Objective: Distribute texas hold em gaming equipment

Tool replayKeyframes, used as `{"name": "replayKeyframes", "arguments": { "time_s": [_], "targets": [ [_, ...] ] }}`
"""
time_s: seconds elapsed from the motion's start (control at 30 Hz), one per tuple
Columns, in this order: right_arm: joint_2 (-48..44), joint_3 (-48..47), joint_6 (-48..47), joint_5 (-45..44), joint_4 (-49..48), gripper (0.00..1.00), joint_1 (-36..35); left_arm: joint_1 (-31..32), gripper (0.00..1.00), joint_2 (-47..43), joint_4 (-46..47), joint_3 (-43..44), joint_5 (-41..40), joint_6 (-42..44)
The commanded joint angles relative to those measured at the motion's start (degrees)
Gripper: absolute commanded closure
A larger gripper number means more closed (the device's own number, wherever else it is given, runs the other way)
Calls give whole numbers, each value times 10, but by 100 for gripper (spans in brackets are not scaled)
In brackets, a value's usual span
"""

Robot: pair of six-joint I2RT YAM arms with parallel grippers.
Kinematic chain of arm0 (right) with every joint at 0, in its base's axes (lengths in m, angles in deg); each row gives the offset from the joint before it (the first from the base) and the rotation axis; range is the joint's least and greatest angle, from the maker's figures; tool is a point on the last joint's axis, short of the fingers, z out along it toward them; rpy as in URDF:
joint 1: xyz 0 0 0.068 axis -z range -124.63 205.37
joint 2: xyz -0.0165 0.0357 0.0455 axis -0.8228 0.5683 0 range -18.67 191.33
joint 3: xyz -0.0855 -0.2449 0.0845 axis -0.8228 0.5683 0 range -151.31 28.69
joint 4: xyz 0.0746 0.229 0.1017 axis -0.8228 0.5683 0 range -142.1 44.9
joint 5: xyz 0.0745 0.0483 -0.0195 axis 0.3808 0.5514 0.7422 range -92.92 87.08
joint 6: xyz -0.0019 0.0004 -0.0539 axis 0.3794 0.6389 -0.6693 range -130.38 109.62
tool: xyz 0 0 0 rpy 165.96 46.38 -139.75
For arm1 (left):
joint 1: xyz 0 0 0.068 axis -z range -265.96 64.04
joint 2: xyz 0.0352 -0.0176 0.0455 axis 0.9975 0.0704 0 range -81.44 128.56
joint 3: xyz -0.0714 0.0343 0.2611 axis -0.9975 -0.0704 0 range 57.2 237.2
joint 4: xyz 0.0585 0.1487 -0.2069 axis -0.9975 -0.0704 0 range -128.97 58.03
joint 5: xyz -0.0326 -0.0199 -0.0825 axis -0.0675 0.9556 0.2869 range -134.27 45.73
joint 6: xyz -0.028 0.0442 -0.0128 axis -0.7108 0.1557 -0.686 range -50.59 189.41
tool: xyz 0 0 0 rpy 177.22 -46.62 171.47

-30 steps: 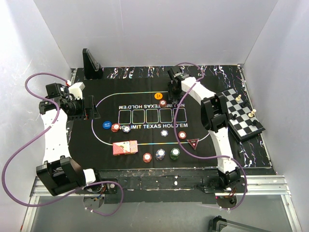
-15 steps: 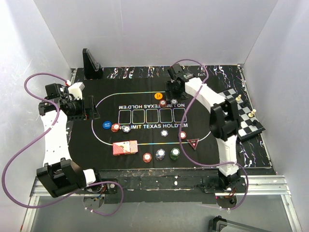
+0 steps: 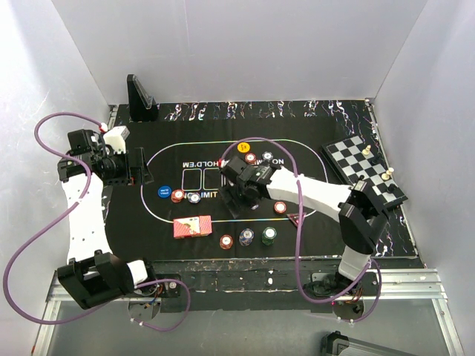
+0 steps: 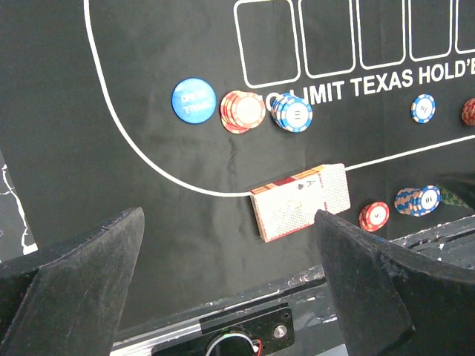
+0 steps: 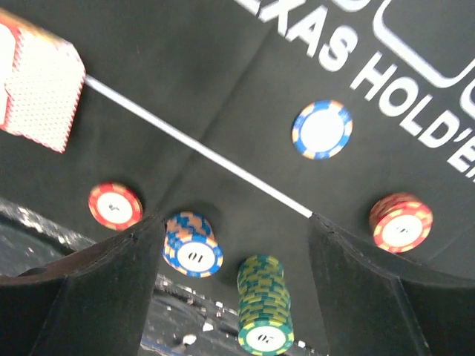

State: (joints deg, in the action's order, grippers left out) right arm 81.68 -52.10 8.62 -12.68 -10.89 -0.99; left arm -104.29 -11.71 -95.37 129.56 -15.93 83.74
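Note:
A red-backed card deck (image 3: 192,226) lies near the mat's front line, also in the left wrist view (image 4: 300,201). A lone red chip (image 5: 115,205), a blue-and-orange stack (image 5: 193,245) and a green stack (image 5: 265,304) stand along the front. My right gripper (image 3: 239,194) hovers over the mat's middle, open (image 5: 236,222) and holding nothing; a blue-and-white chip (image 5: 322,130) and a red stack (image 5: 401,222) lie beyond it. The triangular marker (image 3: 297,218) sits at the right. My left gripper (image 3: 133,167) is at the mat's left edge, open (image 4: 228,215) and not holding anything.
A blue disc (image 4: 194,99), a red stack (image 4: 243,110) and a blue stack (image 4: 292,113) line the left curve. An orange chip (image 3: 242,147), a red chip (image 3: 251,157) and a pale chip (image 3: 267,156) lie at the far side. A chessboard (image 3: 364,172) sits right, a black stand (image 3: 139,99) back left.
My right arm has swung from the mat's far side to its middle, its jaws opening wider. A pale chip still lies at the far side near where the gripper was. The left arm barely moved.

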Motion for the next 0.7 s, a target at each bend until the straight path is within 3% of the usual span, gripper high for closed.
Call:
{"name": "replayKeyframes", "arguments": {
  "time_s": [0.0, 0.5, 0.67],
  "targets": [
    [-14, 39, 28, 12, 10, 15, -24, -5, 0, -24, -8, 6, 8, -2],
    [22, 109, 76, 45, -27, 13, -89, -4, 0, -33, -12, 6, 4, 1],
    [34, 115, 80, 42, -34, 20, -91, -5, 0, -35, -9, 1, 1, 2]
  ]
}}
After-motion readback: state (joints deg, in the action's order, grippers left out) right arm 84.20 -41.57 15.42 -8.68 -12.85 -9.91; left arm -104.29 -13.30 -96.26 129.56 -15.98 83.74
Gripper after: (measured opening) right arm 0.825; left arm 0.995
